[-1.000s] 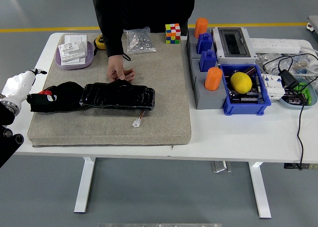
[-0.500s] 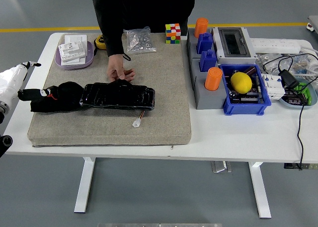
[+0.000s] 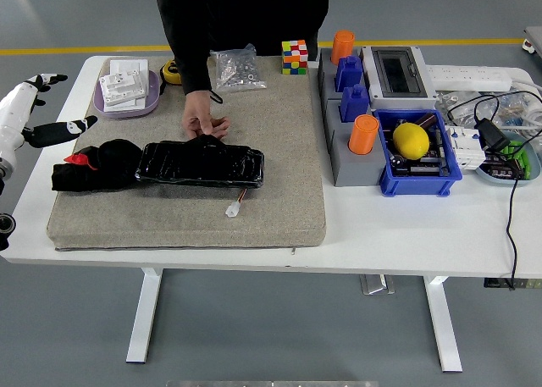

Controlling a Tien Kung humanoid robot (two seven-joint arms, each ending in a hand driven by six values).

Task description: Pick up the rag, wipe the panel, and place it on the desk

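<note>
The black rag (image 3: 100,166), with a small red patch on it, lies bunched on the grey mat (image 3: 186,213), touching the left end of the black panel (image 3: 203,163). My left hand (image 3: 61,106) hovers over the table's left edge, up and left of the rag and clear of it. It is open with the fingers spread and holds nothing. A person's hand (image 3: 206,124) rests on the panel's far edge. My right hand is out of view.
A purple tray (image 3: 127,105) with white parts and a bag of hardware (image 3: 236,69) lie at the back of the table. A colour cube (image 3: 294,57), grey holders with orange cups (image 3: 363,134), a blue bin (image 3: 419,163) and cables stand at the right.
My left hand has pulled up and to the left, away from the rag's left end, and its fingers have spread. The rag, the panel and the person's hand stay put.
</note>
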